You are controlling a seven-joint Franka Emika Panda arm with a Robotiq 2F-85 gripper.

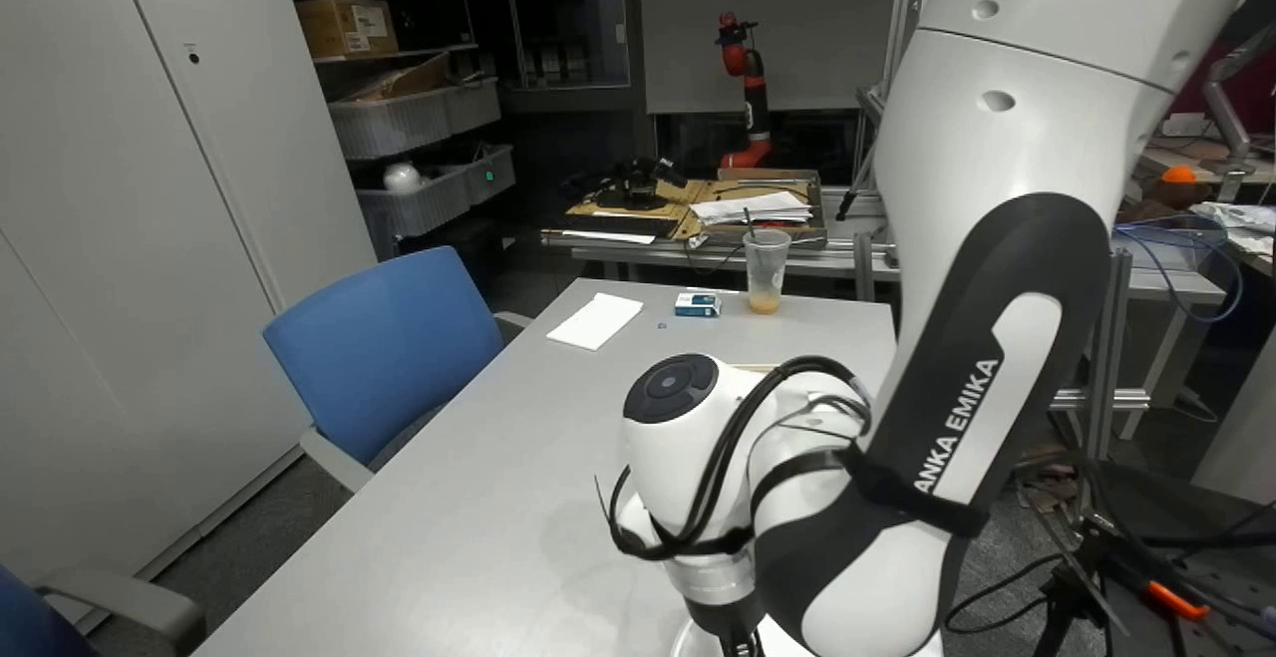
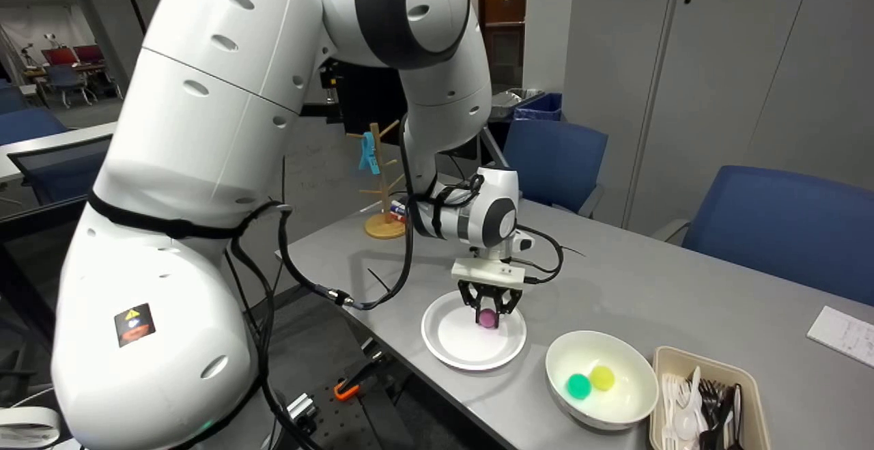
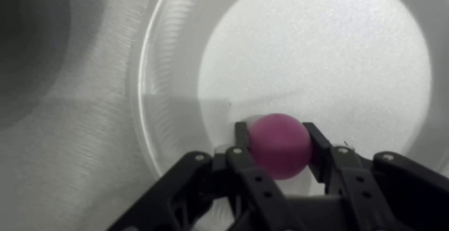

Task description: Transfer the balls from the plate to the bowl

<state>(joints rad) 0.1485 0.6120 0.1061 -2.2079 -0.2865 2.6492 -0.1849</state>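
1. One grey table [image 2: 614,286], seen in both exterior views; its top spreads below the gripper [image 3: 276,138].
2. Robot arm [image 2: 205,136]: reaches over the grey table. Its last section hangs down, so the gripper points at the tabletop.
3. Beige tray [image 2: 754,402]: rectangular, on the grey table, well apart from the gripper and to its right in an exterior view, partly cut off there. White and black cutlery [image 2: 689,416] inside, pieces lying roughly lengthwise together.
4. White plate [image 2: 464,344]: directly under the gripper. Lies flat, face up; outline round.
5. White bowl [image 2: 608,351]: between gripper and beige tray in an exterior view, just beside the tray, apart from the white plate. Upright, mouth facing up.
6. Gripper state: grasping the pink ball [image 3: 279,150], fingers [image 3: 242,134] against opposite sides of it in the wrist view.
7. Pink ball: held in the gripper, low over the white plate. Round, about as wide one way as another; plain surface, so its heading cannot be read. Contact with the plate: cannot tell.
8. Green ball [image 2: 579,386] and yellow ball [image 2: 602,377]: both inside the white bowl, right of the gripper in an exterior view, green to the left of yellow. Both round likewise. Whether they touch: cannot tell.
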